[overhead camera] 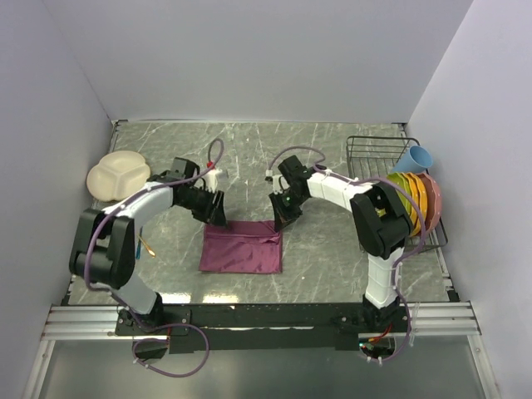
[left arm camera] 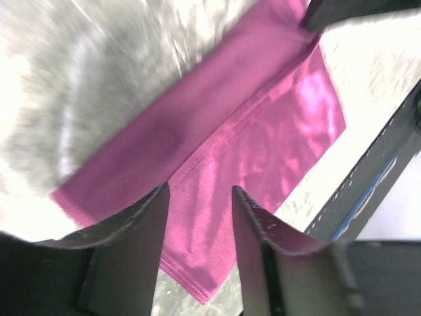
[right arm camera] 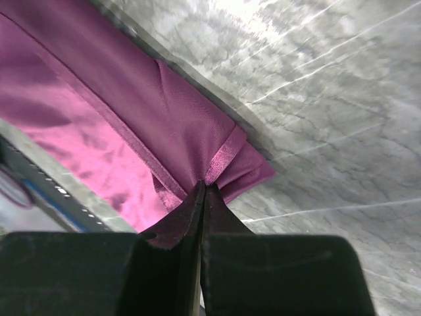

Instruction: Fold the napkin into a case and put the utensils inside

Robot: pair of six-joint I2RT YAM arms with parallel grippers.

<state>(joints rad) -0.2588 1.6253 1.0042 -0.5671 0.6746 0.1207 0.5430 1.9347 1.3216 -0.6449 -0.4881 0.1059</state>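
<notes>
1. The overhead view is bright, even and sharp throughout. The grey marbled counter (overhead camera: 332,158) has a mild sheen, with only faint shadows beneath the arms.
2. In the left wrist view the counter smears with blur and burns out to white at the left. The soft maroon-purple cloth napkin (left arm camera: 217,112) carries pink glare, and the black left tool (left arm camera: 198,192) is out of focus.
3. The right wrist view is crisper, with glare at the top. The black right tool (right arm camera: 202,189) is a featureless dark mass.

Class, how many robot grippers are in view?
2. The left gripper hangs open over the far left corner of the napkin; the right gripper is shut on its far right corner.
</notes>
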